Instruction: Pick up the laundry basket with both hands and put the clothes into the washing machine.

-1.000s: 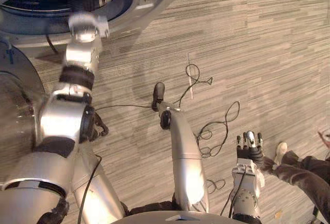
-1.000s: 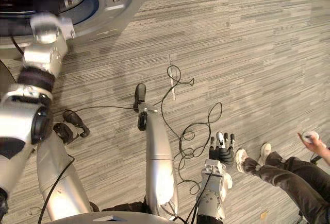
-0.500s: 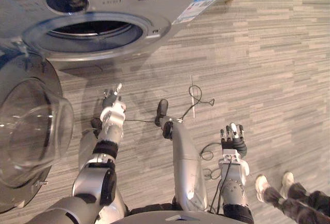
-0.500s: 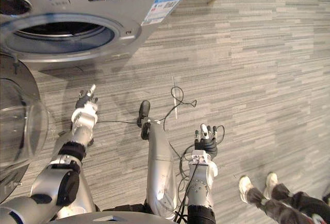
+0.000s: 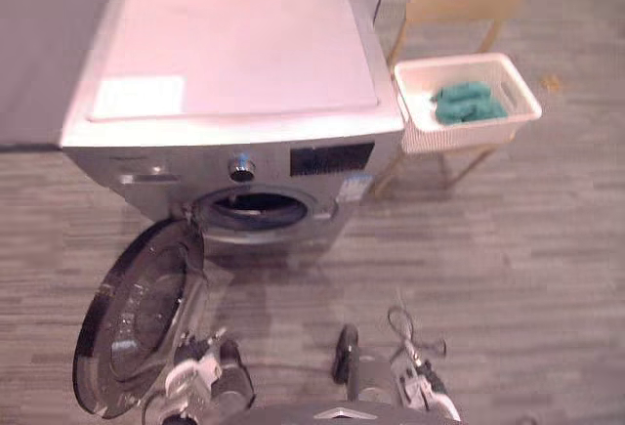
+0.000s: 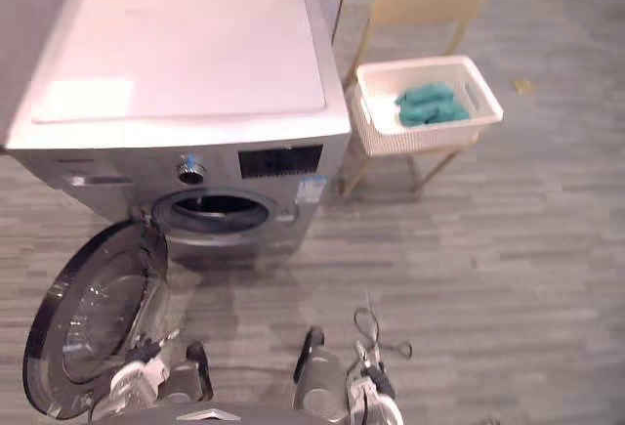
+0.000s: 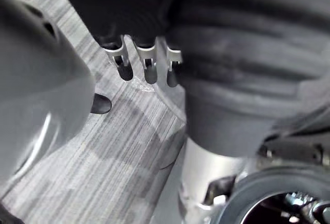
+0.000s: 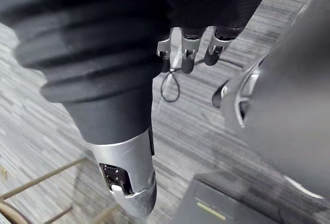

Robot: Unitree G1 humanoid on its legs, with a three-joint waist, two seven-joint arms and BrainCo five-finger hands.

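Grey plank floor (image 5: 508,269) runs under a washing machine (image 5: 234,83) whose round door (image 5: 142,318) stands open. The left hand (image 7: 139,18) and the right hand (image 8: 206,7) hang low, fingers (image 8: 188,54) loosely straight, holding nothing. Well ahead of the fingers, off to the right, the white basket (image 5: 459,137) holds green clothes (image 5: 467,102) just beside the machine.

White slatted laundry basket (image 5: 459,134) sits upright just right of the washing machine (image 5: 234,44), with teal clothes (image 5: 469,103) bunched inside. Machine is a silver front-loader with its round door (image 5: 137,318) swung wide open.
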